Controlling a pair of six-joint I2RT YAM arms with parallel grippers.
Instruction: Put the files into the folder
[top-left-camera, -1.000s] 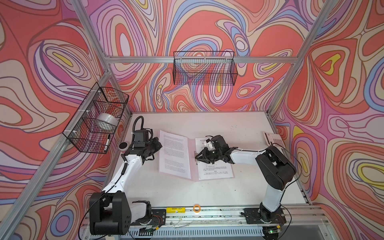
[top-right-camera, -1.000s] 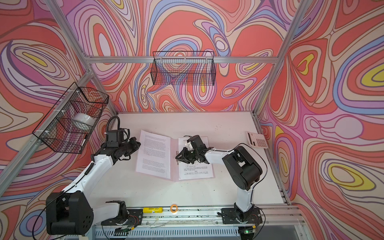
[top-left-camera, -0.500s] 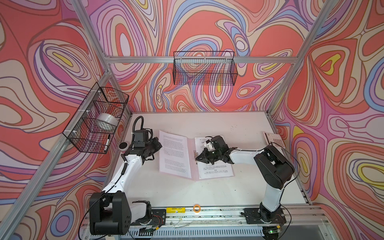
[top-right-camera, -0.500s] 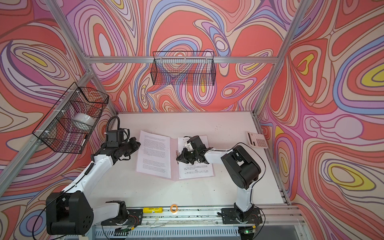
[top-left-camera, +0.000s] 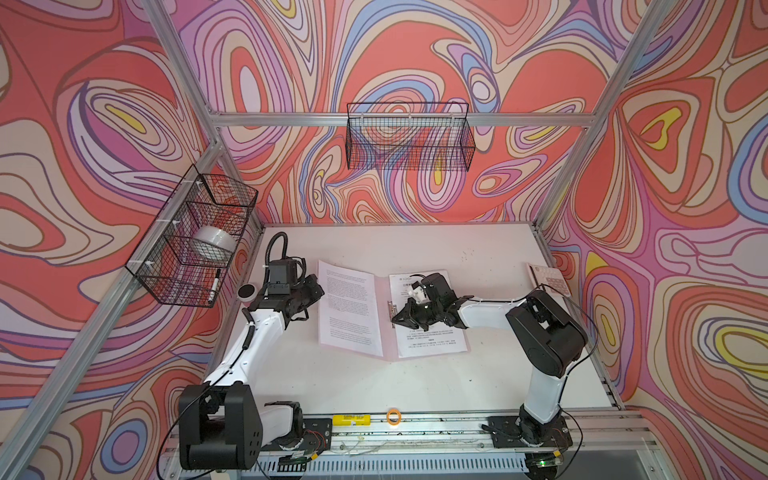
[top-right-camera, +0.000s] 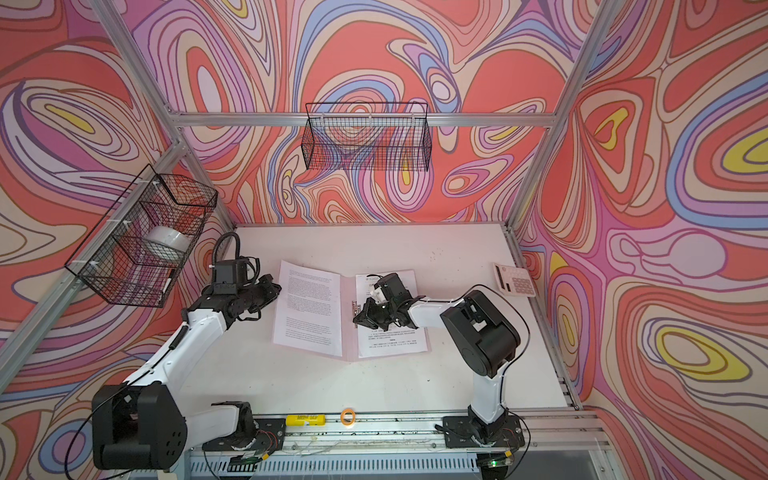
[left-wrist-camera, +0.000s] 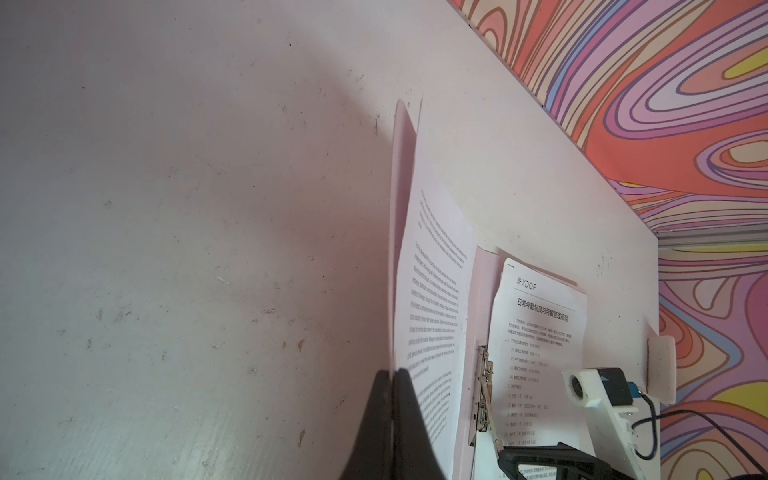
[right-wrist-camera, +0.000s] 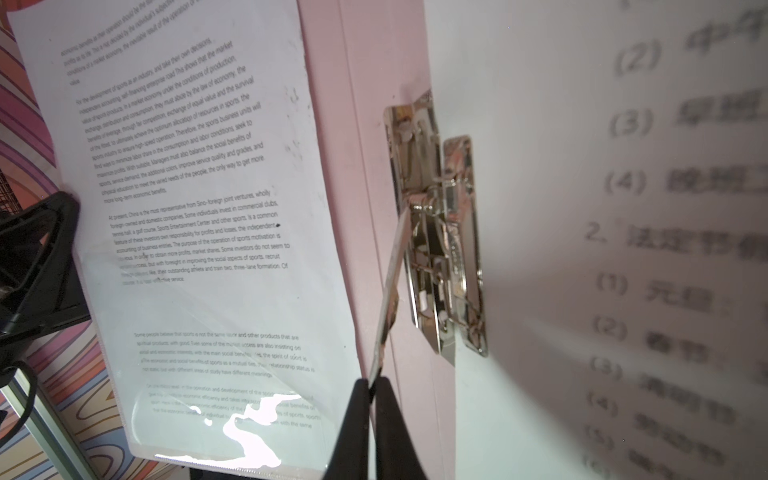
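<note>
Robot lab test cell. Cues:
- aluminium frame boxes in white tabletop
- walls covered in printed swirl pattern
- left arm and right arm bolted to metal rail at front edge
- loose wires by bases
- camera on wrist
- side basket and back basket of wire hang on frame
- folder and calculator lie out as desk props

Pale-pink folder lies open, white text-printed files resting on both its halves.
</note>
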